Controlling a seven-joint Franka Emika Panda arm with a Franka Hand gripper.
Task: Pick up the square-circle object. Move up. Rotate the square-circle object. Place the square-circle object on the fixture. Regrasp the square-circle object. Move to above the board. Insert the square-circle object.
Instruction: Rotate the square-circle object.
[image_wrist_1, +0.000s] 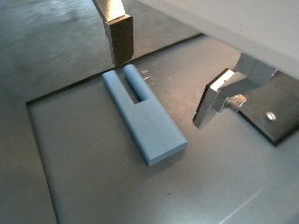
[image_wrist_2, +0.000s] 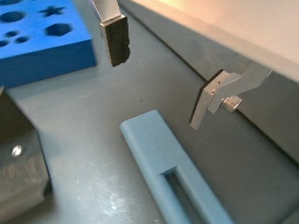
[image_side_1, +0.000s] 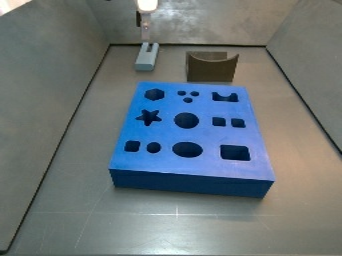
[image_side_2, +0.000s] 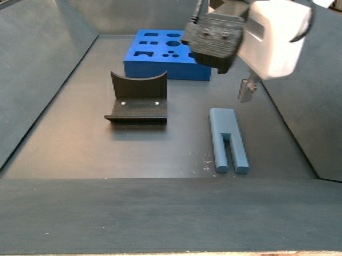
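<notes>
- Largest of all, the board (image_side_1: 190, 140) lies flat on the counter (image_side_1: 67, 130), a thick bright-blue slab with star, hexagon, round, square and oval holes facing up; in a side view (image_side_2: 163, 53) it sits toward the far end.
- Next, the arm's white and black wrist housing (image_side_2: 254, 35) hangs over the counter near a side wall, pointing down, with the hand (image_side_2: 246, 92) low above the floor.
- The hand is spread and holds nothing: in both wrist views one finger (image_wrist_1: 118, 37) (image_wrist_2: 114, 38) stands apart from the other finger (image_wrist_1: 222, 96) (image_wrist_2: 216, 98), with bare counter between them.
- The fixture (image_side_2: 136, 98), a dark brown block with a U-shaped notch, stands between the board and the counter's near end in that side view, and just beyond the board's corner in a side view (image_side_1: 210, 66).
- The square-circle object (image_side_2: 227, 141) lies flat on the counter near the side wall, a light blue-grey bar with a slot at one end; in a wrist view (image_wrist_1: 143, 120) one finger hovers just above its slotted end.
</notes>
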